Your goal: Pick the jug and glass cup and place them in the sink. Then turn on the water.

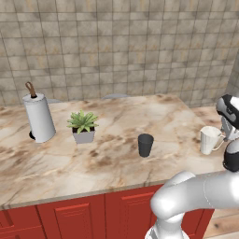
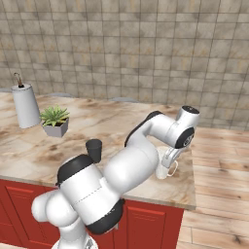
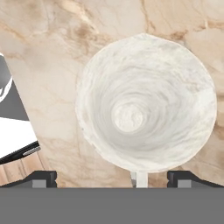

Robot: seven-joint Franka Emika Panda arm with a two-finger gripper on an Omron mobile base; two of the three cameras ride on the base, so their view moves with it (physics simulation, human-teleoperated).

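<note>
Hand view looks into the jug point(image 3: 145, 103), gripper point(image 3: 113, 178) spread wide above.

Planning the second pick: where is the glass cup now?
The glass cup stands upright mid-counter near the front edge in the left base view, between the potted plant and the jug.

Arm point(image 2: 131, 163): glossy white rounded links, dark grey-black joint bands; gripper point(image 3: 111, 177) with two small dark finger tips
</note>
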